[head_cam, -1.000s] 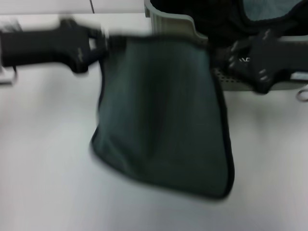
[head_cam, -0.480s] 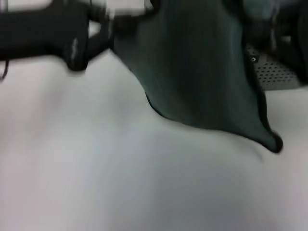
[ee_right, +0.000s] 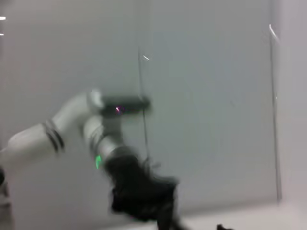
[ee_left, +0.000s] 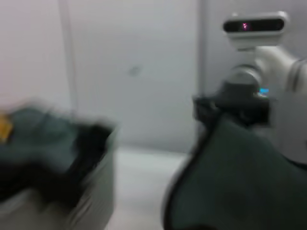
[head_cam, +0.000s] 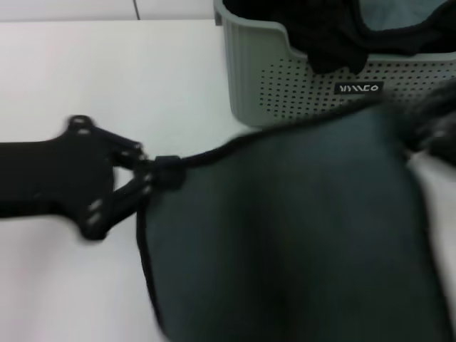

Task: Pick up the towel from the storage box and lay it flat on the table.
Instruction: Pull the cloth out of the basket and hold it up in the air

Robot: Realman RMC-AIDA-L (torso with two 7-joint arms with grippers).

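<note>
The dark teal towel [head_cam: 285,242] with black edging hangs stretched between my two grippers, in front of the storage box [head_cam: 285,85] and over the white table [head_cam: 107,78]. My left gripper [head_cam: 160,173] is shut on the towel's left top corner. My right gripper [head_cam: 431,125] is blurred at the towel's right top corner; in the left wrist view it [ee_left: 216,110] pinches that corner of the towel [ee_left: 235,182]. The right wrist view shows the left arm's gripper [ee_right: 144,196] from afar.
The grey-green box holds a black cloth [head_cam: 328,35] and a lighter teal cloth [head_cam: 395,14], both also in the left wrist view [ee_left: 43,143]. Bare white table lies left of the box and around the left arm [head_cam: 43,178].
Both grippers have come toward me with the towel, the right one also up. It hung lower in front of the box before; now it is spread wide and higher in front of the box.
</note>
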